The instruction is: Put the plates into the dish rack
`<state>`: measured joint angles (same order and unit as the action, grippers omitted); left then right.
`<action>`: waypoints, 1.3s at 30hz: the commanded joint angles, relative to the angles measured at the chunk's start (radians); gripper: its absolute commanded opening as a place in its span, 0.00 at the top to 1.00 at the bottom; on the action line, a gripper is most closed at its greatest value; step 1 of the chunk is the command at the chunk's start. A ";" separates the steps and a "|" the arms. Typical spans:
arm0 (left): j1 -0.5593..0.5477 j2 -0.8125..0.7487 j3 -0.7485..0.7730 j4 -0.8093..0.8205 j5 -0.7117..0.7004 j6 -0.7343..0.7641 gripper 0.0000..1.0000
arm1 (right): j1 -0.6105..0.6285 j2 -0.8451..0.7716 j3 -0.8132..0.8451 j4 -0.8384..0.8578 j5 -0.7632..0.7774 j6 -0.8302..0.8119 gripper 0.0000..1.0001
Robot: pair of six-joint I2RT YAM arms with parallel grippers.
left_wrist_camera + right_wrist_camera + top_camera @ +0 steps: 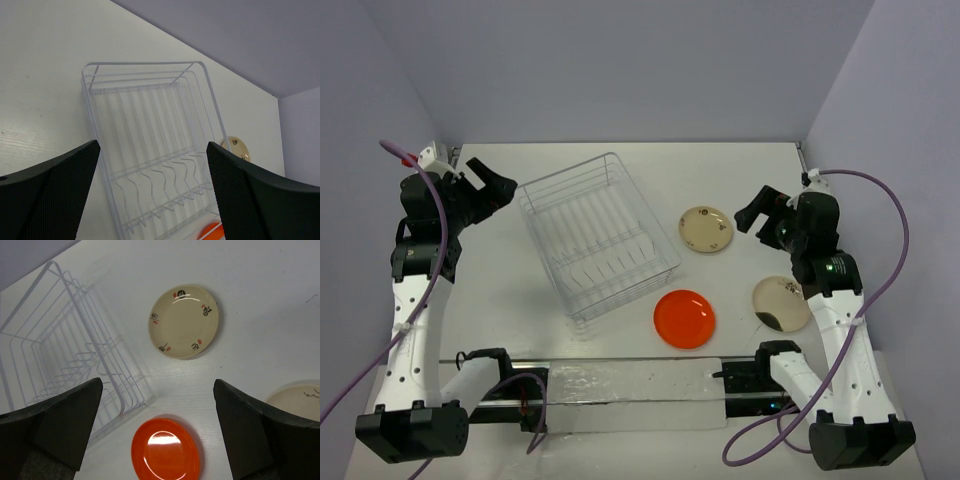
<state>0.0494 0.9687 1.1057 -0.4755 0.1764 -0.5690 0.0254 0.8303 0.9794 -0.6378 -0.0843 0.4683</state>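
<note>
Top external view has the dish rack (598,235) sitting skewed on the white table (620,165), left of centre, and no plate stands in it: its row of upright slot wires (165,172) is bare in the left wrist view as well. All three plates lie flat on the table to the right of the rack. A cream plate with small painted marks (706,229) rests just beside the rack's right side, an orange-red plate (684,319) lies near the rack's near right corner, and a cream plate with a dark smudge (780,303) sits further right, close to the right arm and partly hidden by it. The left hand (495,190) hangs above the table off the rack's far left corner, its two fingers spread wide with nothing between them, looking down the length of the rack. The right hand (757,210) hovers above the table to the right of the marked cream plate, likewise spread wide and holding nothing; its own camera looks down on that plate, the orange-red one and an edge of the third. By this layout the loading has not begun, since no plate is gripped or lifted. All three remain to be picked up, tipped on edge and set between the slot wires, and the right hand looks best placed to take the first.
</note>
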 commanded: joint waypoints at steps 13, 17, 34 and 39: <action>0.007 0.032 0.011 0.016 0.038 -0.002 0.03 | 0.026 0.161 0.155 0.126 -0.058 -0.417 0.00; 0.006 0.042 0.017 0.007 0.031 0.003 0.03 | 0.096 0.362 0.299 0.078 -0.026 -0.544 0.00; 0.006 0.055 0.025 -0.010 0.006 0.007 0.03 | 0.279 0.620 0.142 0.106 0.073 -0.953 0.00; 0.007 0.058 0.029 -0.018 0.003 0.006 0.03 | 0.321 0.675 0.111 0.111 0.220 -0.986 0.00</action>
<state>0.0494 1.0256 1.1057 -0.4911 0.1879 -0.5682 0.3167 1.4848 1.1172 -0.5581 0.0381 -0.4596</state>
